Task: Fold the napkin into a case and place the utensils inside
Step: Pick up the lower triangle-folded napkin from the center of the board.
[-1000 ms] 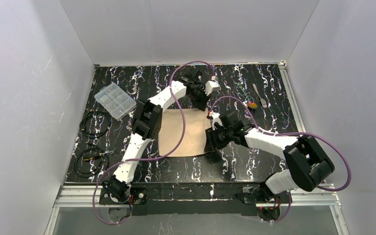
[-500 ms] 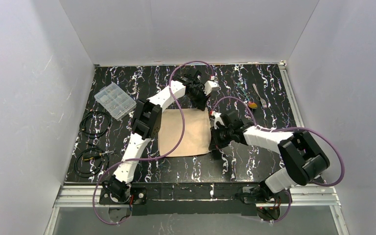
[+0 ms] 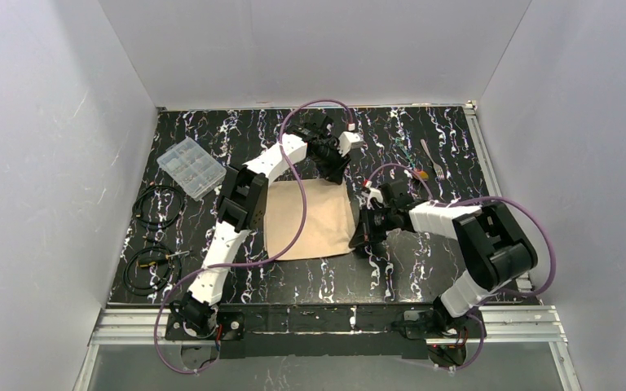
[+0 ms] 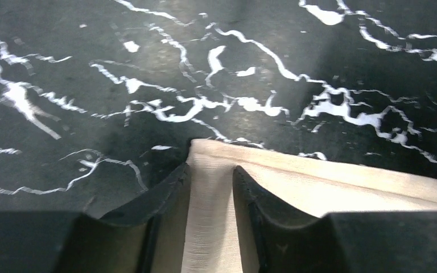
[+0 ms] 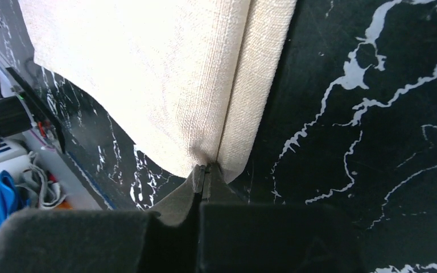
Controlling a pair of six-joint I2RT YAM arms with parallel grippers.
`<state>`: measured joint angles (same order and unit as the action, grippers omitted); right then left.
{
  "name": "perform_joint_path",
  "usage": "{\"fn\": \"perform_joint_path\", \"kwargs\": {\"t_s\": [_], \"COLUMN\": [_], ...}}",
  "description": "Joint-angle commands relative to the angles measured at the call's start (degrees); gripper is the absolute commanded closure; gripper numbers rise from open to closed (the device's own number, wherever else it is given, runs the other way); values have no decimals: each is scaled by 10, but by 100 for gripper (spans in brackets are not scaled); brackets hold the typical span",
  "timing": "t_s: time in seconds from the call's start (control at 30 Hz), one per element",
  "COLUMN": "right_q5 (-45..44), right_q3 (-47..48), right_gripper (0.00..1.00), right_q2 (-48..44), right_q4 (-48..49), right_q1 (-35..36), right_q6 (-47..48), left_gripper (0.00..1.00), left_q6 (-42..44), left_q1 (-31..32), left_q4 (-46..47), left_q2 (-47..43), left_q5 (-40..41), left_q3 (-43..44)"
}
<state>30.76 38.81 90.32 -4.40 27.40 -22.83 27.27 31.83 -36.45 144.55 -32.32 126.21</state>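
Fingers (image 5: 177, 200) of the right gripper (image 5: 205, 172) clench the napkin's (image 5: 148, 74) near corner, probably to fold it; the left gripper (image 4: 211, 176) straddles the far corner, parted.

Napkin (image 4: 330, 196) — near part beyond left wrist view's lower edge

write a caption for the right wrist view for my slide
Right gripper pinched shut on a folded edge of the tan napkin, black marbled table behind.
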Motion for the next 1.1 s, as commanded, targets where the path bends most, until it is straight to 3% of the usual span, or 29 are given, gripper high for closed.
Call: {"fn": "perform_joint_path", "kwargs": {"t_s": [0.0, 0.07, 0.17, 0.23, 0.27, 0.3, 0.33, 0.43, 0.57, 0.67, 0.77, 0.9, 1.07], "right_q5": [8, 7, 9, 8, 7, 5, 2, -5, -14, -12, -27, -97, -201], "right_q3": [16, 15, 18, 25, 31, 40, 49, 81, 116, 133, 145, 207, 302], "right_gripper": [99, 98, 80, 68, 62, 52, 45, 39, 39, 39, 44, 49, 42], "right_q2": [37, 41, 31, 13, 4, -7, -18, -48, -79, -81, -81, -55, -33], "right_q4": [-34, -38, -37, -43, -48, -55, -62, -90, -107, -109, -101, -167, -213], "right_q1": [-5, -5, -5, -5, -5, -5, -5, -4, -5, -2, 10, 28, 49], "right_q6": [-7, -10, -19, -19, -18, -15, -13, -5, -15, -29, -24, 37, 124], "left_gripper": [65, 59, 50, 26, 6, 2, 2, 2, 2, 2, 2, 5, 15], "left_q6": [-26, -40, -45, -42, -41, -41, -40, -28, -33, -72, -84, 48, 197], "left_q1": [-12, -19, -31, -39, -41, -46, -49, -56, -75, -92, -114, -120, -116], "left_q4": [30, 28, 5, 1, -1, -4, -7, -20, -11, 30, -34, -178, -173], "left_q2": [-50, -59, -68, -85, -95, -105, -118, -168, -251, -319, -367, -419, -534], "left_q5": [56, 54, 56, 54, 53, 47, 42, 34, 43, 102, 116, -5, -24], "left_q3": [-27, -25, -9, -13, -14, -16, -18, -36, -89, -150, -158, -242, -483]}}
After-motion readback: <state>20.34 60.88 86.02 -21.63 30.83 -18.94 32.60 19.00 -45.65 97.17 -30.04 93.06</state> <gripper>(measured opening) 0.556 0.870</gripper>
